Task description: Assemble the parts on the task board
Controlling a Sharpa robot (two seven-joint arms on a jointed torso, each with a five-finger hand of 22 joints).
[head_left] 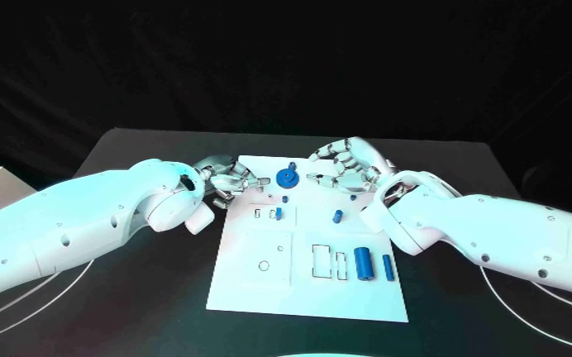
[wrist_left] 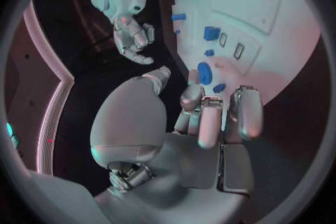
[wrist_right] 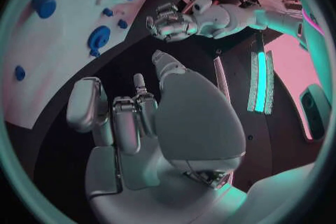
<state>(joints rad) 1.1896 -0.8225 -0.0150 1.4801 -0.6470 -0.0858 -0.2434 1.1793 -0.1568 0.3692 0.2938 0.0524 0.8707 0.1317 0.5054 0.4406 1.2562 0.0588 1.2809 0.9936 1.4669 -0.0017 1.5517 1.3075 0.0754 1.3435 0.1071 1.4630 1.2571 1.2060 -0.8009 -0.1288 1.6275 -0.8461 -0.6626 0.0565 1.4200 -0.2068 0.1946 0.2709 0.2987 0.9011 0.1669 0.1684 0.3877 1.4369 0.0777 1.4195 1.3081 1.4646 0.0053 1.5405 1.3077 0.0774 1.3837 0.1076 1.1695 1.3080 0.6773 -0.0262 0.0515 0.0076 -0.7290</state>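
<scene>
Black table [head_left: 155,291] w/ dark backdrop behind; room beyond not readable in head view. White task board [head_left: 269,287] lies mid-frame, a tall rectangle w/ its long axis running from frame bottom up toward frame centre, slightly wider at the near end.

Parts on board: blue gear-like disc [head_left: 288,178] near the top edge, flat on the plate, betw. the two hands. Two blue cylinders [head_left: 364,264] at lower right of board, lying side by side, long axes parallel to the board's long side; the left one thicker, the thin one [head_left: 388,266] just beside it. Small blue peg [head_left: 337,216] right of centre; tiny blue piece [head_left: 279,213] left of centre. Outlined slots and a ring mark lower on the board.

Left hand [head_left: 229,180] at the board's upper-left edge, fingers partly curled, apart, nothing seen in them; left wrist view shows its fingers [wrist_left: 210,123] hanging over the board rim near the disc [wrist_left: 204,73]. Right hand [head_left: 345,168] at the board's upper right, fingers bent and spread, no part held; right wrist view has its fingers [wrist_right: 126,123] over dark table, disc [wrist_right: 98,38] well apart.
</scene>
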